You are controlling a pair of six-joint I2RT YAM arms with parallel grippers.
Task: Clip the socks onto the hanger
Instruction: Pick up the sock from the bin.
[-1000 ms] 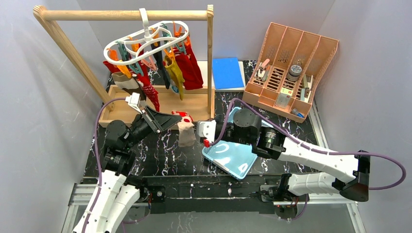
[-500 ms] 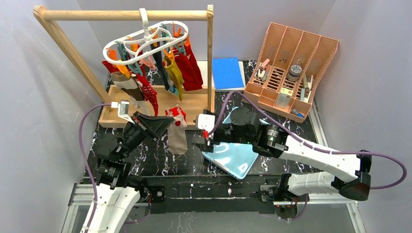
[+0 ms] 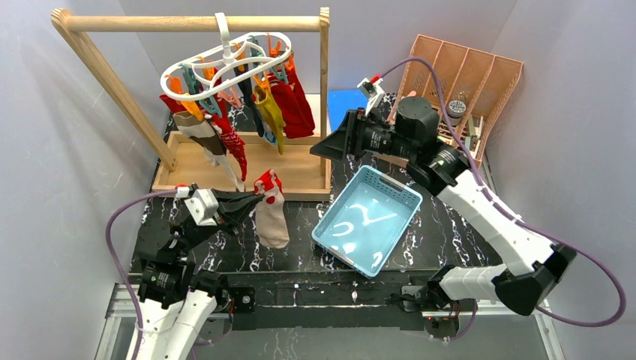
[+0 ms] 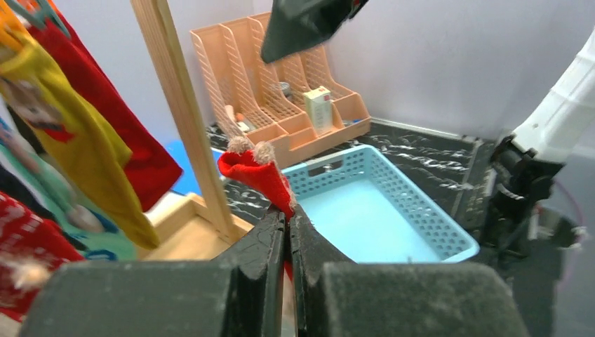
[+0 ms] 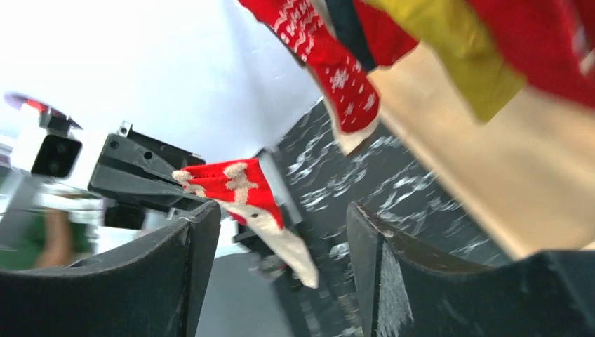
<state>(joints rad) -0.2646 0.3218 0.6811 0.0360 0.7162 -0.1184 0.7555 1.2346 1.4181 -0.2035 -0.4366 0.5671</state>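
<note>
Table: black marbled table, grey walls around, wooden rail at the back.
Sock: red-and-beige sock dangles at 5 o'clock from the hanger, not yet clipped.
Left tool: closed on the sock's red cuff, now carrying it alone.
Right tool: has just let go; its jaws stand apart and empty, and it is raised to 1 o'clock of the sock.
Meaning: the handover looks done; the right tool seems freed to work a clip.
</note>
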